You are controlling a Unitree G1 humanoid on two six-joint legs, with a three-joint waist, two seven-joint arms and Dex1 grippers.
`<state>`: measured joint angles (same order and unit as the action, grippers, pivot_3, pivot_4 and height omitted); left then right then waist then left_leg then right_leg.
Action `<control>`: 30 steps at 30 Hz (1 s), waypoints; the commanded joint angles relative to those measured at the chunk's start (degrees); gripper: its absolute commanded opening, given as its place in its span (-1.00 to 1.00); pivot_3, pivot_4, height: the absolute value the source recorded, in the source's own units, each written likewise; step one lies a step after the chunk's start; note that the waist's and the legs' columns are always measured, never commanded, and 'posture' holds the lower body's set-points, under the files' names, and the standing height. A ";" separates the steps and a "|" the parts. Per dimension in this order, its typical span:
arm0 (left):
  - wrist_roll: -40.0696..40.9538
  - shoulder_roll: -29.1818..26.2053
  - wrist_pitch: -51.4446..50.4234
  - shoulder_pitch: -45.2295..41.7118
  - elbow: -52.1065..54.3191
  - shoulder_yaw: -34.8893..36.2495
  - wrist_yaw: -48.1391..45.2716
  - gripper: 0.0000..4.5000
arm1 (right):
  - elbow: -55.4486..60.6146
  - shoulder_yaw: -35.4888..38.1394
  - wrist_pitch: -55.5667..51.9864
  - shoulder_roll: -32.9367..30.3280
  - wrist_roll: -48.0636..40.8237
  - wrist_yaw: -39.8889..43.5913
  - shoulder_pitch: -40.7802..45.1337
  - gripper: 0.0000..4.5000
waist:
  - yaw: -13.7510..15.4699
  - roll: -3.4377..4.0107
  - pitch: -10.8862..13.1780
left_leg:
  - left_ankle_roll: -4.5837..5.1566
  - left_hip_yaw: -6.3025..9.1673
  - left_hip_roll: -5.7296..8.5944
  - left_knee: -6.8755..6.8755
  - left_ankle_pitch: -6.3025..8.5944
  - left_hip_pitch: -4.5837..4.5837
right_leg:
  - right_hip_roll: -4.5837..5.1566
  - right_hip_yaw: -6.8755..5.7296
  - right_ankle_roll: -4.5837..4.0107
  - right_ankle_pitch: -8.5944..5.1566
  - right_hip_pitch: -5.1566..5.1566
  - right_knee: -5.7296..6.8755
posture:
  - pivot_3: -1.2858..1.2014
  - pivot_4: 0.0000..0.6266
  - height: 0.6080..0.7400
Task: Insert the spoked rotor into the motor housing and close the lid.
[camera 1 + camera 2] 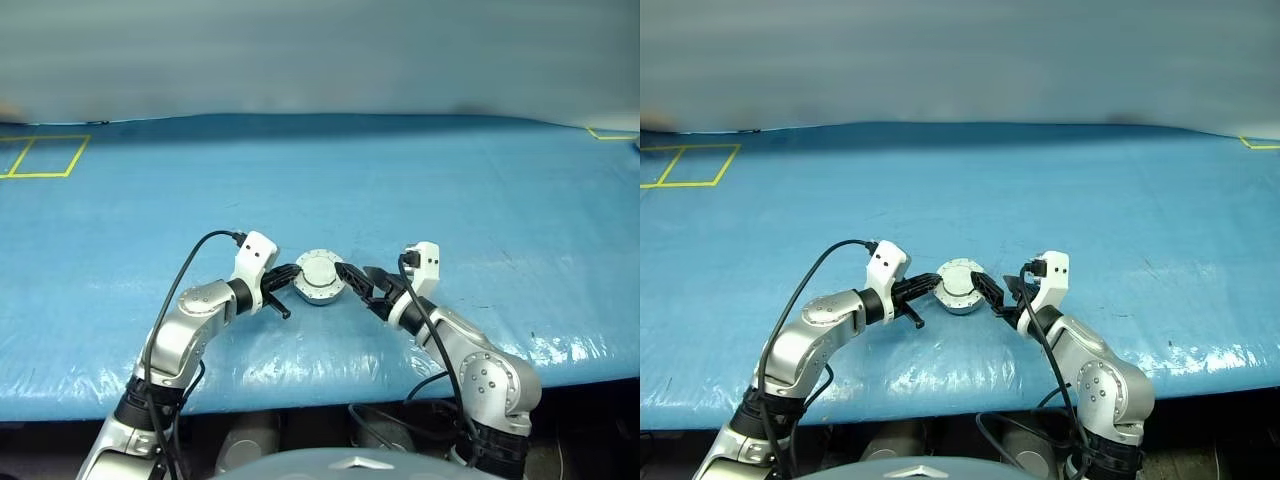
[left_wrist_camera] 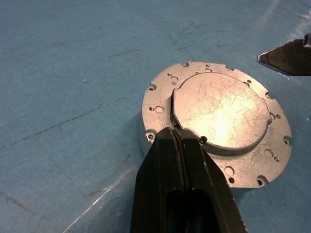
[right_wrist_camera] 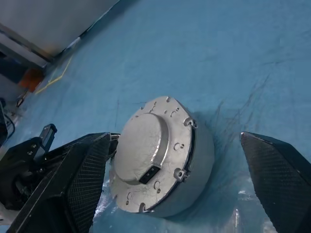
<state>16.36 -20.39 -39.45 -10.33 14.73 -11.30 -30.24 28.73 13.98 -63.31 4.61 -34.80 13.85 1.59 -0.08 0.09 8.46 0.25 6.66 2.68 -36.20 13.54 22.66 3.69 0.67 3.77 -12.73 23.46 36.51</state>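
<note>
Closest to my head camera are my two arms, bent inward so both claws meet over the blue table cover (image 1: 480,190), which is the biggest thing in front of me and gives the part a flat bed to rest on. Between the claws sits the motor housing (image 3: 194,165), lying on the cover with the lid (image 2: 218,121) folded down on top, plain grey face up, so it reads as a closed puck; I judge the spoked rotor is already sealed inside, though I can't see through the metal. My left gripper (image 2: 182,138) has its fingers pressed together, empty, tips resting on the lid's flange beside the raised centre, and I take that as a hold-down to keep the lid seated and stop the puck sliding. My right gripper (image 3: 177,160) stands spread wide with both fingers (image 3: 82,179) on the right side of the housing, clear of its wall, gripping nothing. That spread looks like room to pull off or squeeze once more if the lid lifts.
</note>
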 commanded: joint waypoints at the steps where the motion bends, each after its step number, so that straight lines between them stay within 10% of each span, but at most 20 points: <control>1: -0.28 0.18 -0.96 0.70 -0.52 -2.54 -1.13 -1.00 | -2.73 2.40 0.54 6.99 -4.86 -4.49 1.87 0.99 | 0.00 0.00 0.00 | 0.00 0.00 0.00 0.01 0.00 0.00 | 0.00 0.00 -0.01 0.00 -0.01 0.00 | 0.03 -0.52 1.00; 16: -0.20 0.14 -1.03 1.74 -0.12 -2.13 -0.87 -1.00 | -18.45 1.66 4.57 11.32 -32.93 -17.44 2.54 0.99 | -0.53 0.01 -0.01 | 0.03 -0.07 -0.02 0.05 -0.02 -0.03 | -0.04 0.03 -0.03 0.00 -0.05 0.02 | 0.03 -0.52 1.00; 30: -0.63 0.47 -0.84 2.13 -0.69 -1.77 -0.96 -1.00 | -21.72 -3.62 7.33 5.41 -44.27 -24.71 -0.17 -0.46 | -0.86 0.05 -0.02 | 0.04 -0.15 -0.12 0.06 -0.02 -0.09 | -0.15 0.07 -0.04 -0.01 -0.04 0.10 | 0.03 -0.52 1.00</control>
<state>15.61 -20.46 -39.43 -9.29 14.61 -10.30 -30.03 6.99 13.72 -55.45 4.70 -77.80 -10.05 2.41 -0.94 0.15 8.44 0.30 6.51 2.56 -36.14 13.52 22.56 3.53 0.74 3.72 -12.74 23.42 36.62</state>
